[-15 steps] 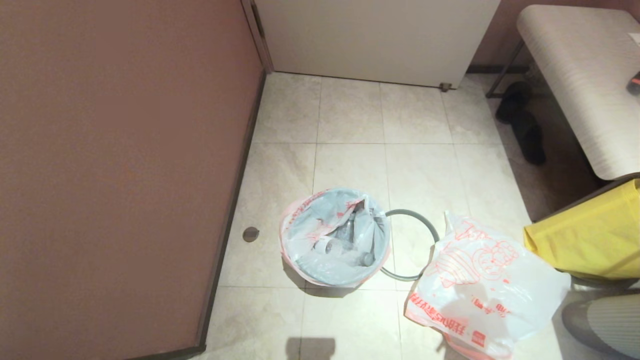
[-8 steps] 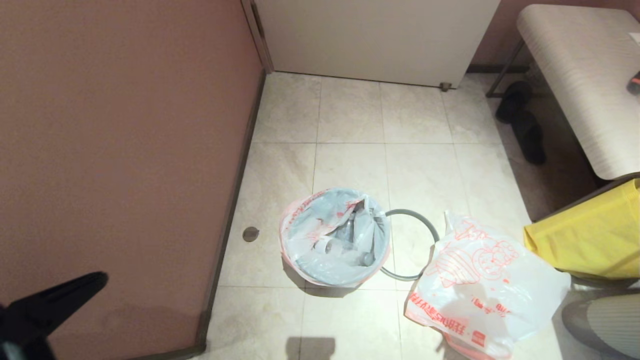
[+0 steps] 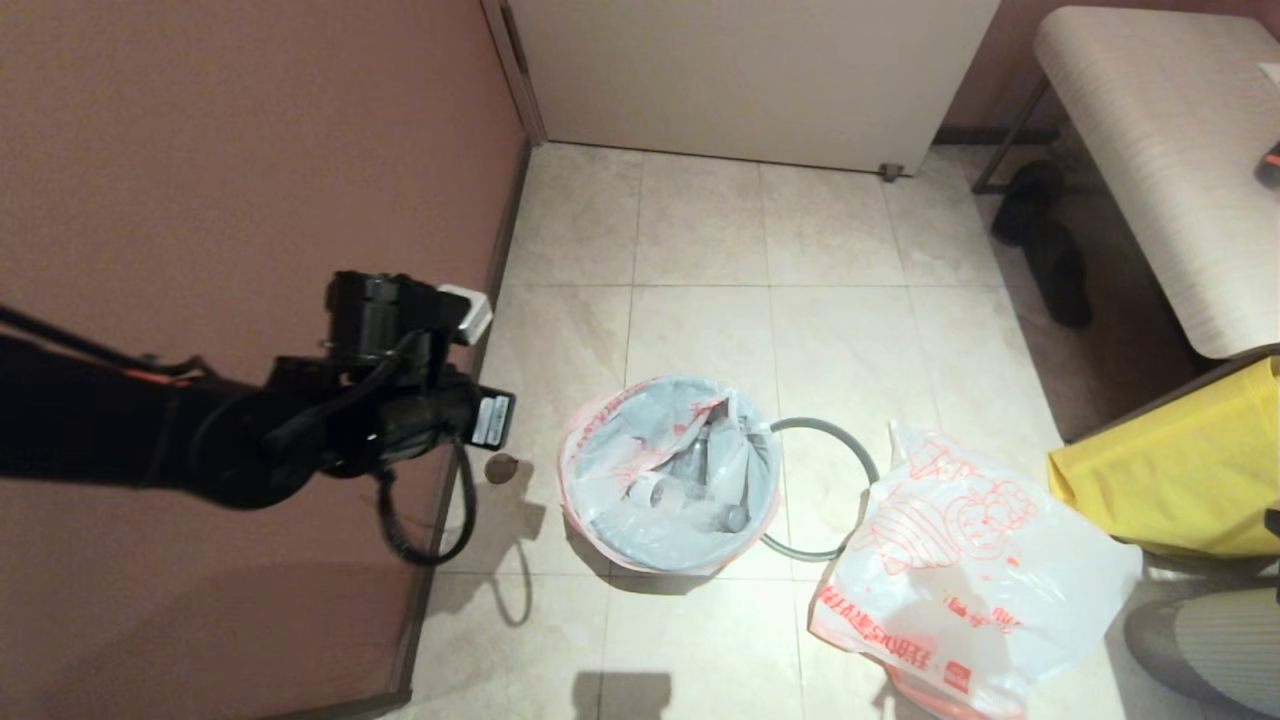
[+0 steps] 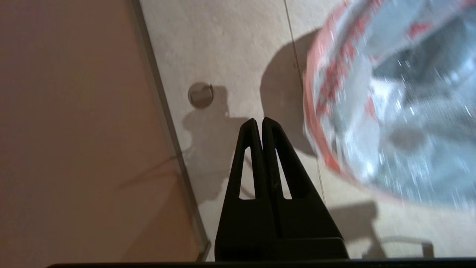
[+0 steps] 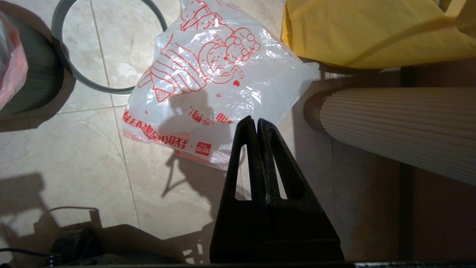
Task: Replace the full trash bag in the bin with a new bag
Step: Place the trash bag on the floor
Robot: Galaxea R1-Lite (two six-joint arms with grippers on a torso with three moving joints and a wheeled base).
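The full trash bag (image 3: 670,475), thin white plastic with pink-red edges, lines the bin and holds clear bottles. The bin's black wall (image 5: 33,82) shows only in the right wrist view. Its grey ring rim (image 3: 838,428) lies loose on the floor just right of it. The new bag (image 3: 970,570), with an orange-red cartoon, lies flat further right. My left arm (image 3: 300,440) reaches in from the left. Its gripper (image 4: 259,121) is shut and empty above the floor, left of the bin. My right gripper (image 5: 257,121) is shut and empty over the new bag's (image 5: 219,74) near edge.
A brown wall (image 3: 200,150) runs close along the bin's left, with a round floor drain (image 3: 500,467) at its foot. A big yellow bag (image 3: 1180,470) and a ribbed pale column (image 3: 1220,640) stand at the right. A bench (image 3: 1170,150) and black shoes (image 3: 1050,250) are behind.
My left arm has swung up from the lower left corner of the head view and now reaches across the wall to just left of the bin. The bags and ring have not moved.
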